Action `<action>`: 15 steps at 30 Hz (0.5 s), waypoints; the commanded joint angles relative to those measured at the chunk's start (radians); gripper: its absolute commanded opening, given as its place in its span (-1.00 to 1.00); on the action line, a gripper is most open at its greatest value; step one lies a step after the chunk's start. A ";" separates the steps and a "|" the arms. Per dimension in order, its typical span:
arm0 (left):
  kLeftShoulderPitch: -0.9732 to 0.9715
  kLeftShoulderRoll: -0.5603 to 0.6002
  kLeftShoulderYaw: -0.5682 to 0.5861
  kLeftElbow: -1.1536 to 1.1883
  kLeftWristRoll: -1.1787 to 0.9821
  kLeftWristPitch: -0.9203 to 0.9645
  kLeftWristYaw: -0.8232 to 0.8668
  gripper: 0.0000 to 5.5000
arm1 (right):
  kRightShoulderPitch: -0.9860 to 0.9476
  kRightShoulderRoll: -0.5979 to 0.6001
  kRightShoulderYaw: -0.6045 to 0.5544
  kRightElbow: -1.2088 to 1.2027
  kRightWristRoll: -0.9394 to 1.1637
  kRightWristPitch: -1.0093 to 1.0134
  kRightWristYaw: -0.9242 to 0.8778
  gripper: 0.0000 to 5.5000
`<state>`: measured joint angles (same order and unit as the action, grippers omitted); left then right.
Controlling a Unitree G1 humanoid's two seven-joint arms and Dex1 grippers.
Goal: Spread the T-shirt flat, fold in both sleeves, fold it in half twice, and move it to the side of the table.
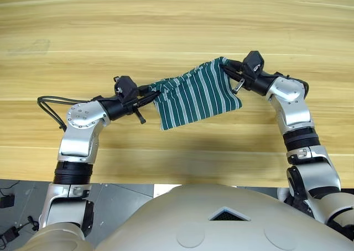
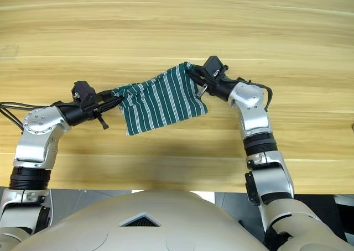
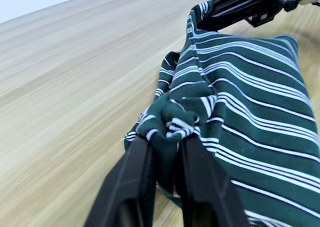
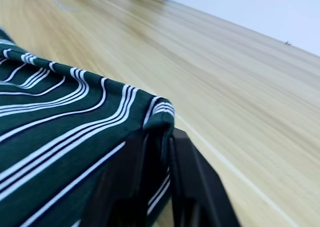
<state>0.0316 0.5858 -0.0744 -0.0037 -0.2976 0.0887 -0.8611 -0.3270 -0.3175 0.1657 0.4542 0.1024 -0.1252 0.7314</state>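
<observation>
Shirt [image 1: 193,96] hangs taut, its lower edge apparently resting on the desk [image 1: 166,19], near its front edge, long axis running left to right between the arms, left gripper [image 1: 150,97] clenched on its bunched left end, right gripper [image 1: 225,68] clenched on its right corner.

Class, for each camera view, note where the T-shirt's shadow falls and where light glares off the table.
Left eye view: the T-shirt, hanging between the left claw and the right claw, casts a faint, soft-edged shadow on the table, on the robot's side. Left wrist view: the far tabletop washes pale with sheen. Right wrist view: a similar pale sheen towards the far edge.
</observation>
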 commanded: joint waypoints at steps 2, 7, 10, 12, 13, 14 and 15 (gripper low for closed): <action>0.023 -0.004 0.006 -0.008 -0.003 0.010 -0.014 -0.50 | -0.011 0.016 -0.029 0.007 -0.001 -0.023 -0.035 -0.49; 0.036 -0.013 0.010 -0.004 0.011 0.003 -0.006 -0.19 | -0.001 0.029 -0.036 -0.015 0.008 -0.032 -0.034 -0.15; -0.005 -0.056 0.045 0.067 0.083 -0.082 0.119 -0.04 | 0.004 0.038 -0.044 -0.016 0.005 -0.048 -0.044 0.01; -0.043 -0.098 0.088 0.122 0.125 -0.161 0.233 0.07 | 0.008 0.044 -0.047 -0.017 -0.002 -0.067 -0.053 0.13; -0.052 -0.117 0.104 0.140 0.131 -0.190 0.270 0.14 | 0.012 0.047 -0.045 -0.020 -0.006 -0.078 -0.056 0.20; -0.051 -0.140 0.113 0.151 0.130 -0.212 0.295 0.18 | 0.016 0.052 -0.043 -0.026 -0.006 -0.086 -0.057 0.26; -0.044 -0.157 0.115 0.158 0.130 -0.229 0.310 0.25 | 0.019 0.056 -0.038 -0.030 -0.007 -0.095 -0.056 0.32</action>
<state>-0.0149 0.4594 0.0329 0.1316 -0.1792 -0.1138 -0.5787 -0.3162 -0.2721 0.1245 0.4464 0.1013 -0.2010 0.6779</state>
